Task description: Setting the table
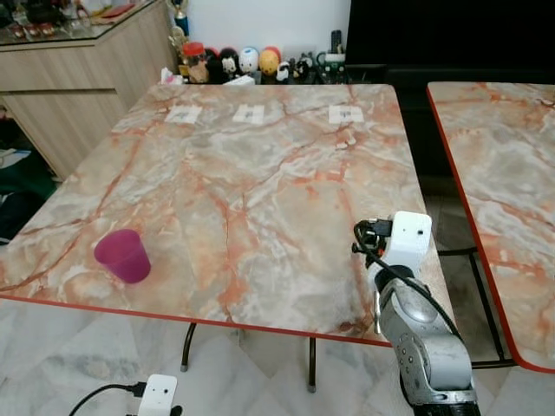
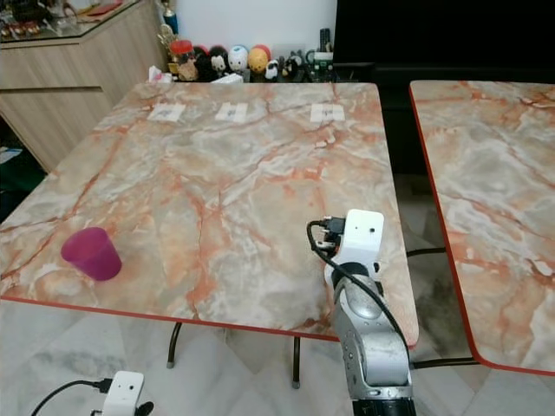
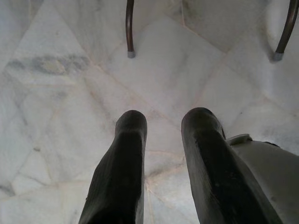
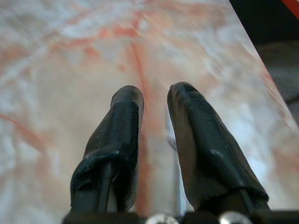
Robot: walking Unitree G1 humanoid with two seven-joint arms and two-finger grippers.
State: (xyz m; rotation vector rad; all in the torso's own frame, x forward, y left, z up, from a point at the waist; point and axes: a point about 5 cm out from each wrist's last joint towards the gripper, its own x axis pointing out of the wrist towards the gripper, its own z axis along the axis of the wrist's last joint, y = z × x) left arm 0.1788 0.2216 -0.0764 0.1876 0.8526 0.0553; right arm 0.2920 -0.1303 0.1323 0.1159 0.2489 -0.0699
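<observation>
A pink plastic cup stands upright near the front left corner of the marble table. My right arm reaches over the table's front right edge, far from the cup. In the right wrist view my right gripper hovers just above the marble, open, with a thin silver object on the table showing between its black fingers. My left arm hangs below the table's front edge. My left gripper points at the white floor tiles, open and holding nothing.
Three small white labels lie along the table's far side. A second marble table stands to the right across a narrow gap. A wooden cabinet is at the left, and toy figures line the back wall. Table legs rise from the floor.
</observation>
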